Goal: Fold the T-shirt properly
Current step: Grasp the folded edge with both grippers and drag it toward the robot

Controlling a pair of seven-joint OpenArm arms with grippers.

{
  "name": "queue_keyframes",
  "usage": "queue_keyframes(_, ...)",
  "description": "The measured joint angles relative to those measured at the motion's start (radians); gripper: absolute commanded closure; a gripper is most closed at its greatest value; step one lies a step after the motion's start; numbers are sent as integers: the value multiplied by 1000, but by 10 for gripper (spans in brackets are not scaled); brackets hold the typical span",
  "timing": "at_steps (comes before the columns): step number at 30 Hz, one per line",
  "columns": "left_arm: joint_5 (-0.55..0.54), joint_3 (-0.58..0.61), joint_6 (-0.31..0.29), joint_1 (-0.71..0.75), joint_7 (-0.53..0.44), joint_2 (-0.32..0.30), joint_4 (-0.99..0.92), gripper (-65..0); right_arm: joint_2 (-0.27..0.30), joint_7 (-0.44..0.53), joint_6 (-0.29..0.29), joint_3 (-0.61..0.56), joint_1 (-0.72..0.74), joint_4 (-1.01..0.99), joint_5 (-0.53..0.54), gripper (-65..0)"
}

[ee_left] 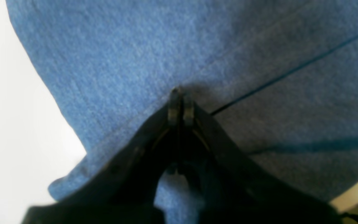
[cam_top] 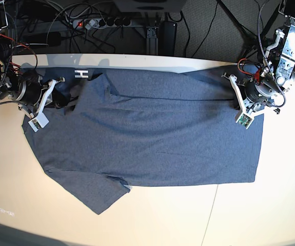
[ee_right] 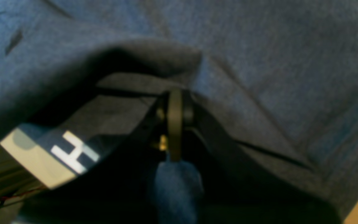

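The T-shirt lies spread across the table, most of it flat, one sleeve poking out toward the near edge. Both arms have gone to the far side of the cloth, one at each end, which looks to me like the start of a fold that brings the far edge over toward the near one.

The left gripper has its jaws clenched tight, tips raised off the table at the shirt just beside a seam line. From its wrist view I see blue cloth behind and below the jaws, so I judge it to be pinching a thin layer, though the pinch itself is too small and blurred to be sure. In the base view it sits at the shirt's far corner, on the right of that picture.

The right gripper is also clenched, and here a tuft of cloth hangs out below the jaws, so it is grasping the shirt. A fold of fabric is humped up over it, and a white letter of the print shows on the turned-up underside, so the lettering faces the table. Holding both far corners keeps the edge taut, so it can travel as one straight line.
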Motion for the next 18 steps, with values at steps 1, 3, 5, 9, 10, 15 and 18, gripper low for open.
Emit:
queue_keyframes(1, 3, 0, 0, 6, 4, 0, 8, 0, 0, -3, 0, 0, 1, 0, 0, 0)
queue_keyframes(3, 18, 0, 0, 13, 3, 0, 13, 0, 0, -3, 0, 0, 1, 0, 0, 0)
queue_keyframes(5, 27, 0, 0, 13, -6, 0, 13, 0, 0, -3, 0, 0, 1, 0, 0, 0)
queue_keyframes(9, 41, -3, 0, 13, -20, 0, 13, 0, 0, -11, 0, 0, 2, 0, 1, 0)
queue_keyframes(10, 40, -4, 0, 9, -21, 0, 13, 0, 0, -12, 0, 0, 2, 0, 1, 0)
queue_keyframes(15, 53, -5, -5, -47, 7, 2, 6, 0, 3, -25, 0, 1, 1, 1, 3, 0)
queue_keyframes(18, 56, -6, -5, -51, 10, -1, 5, 0, 17, -24, 0, 2, -16, 3, 3, 0)
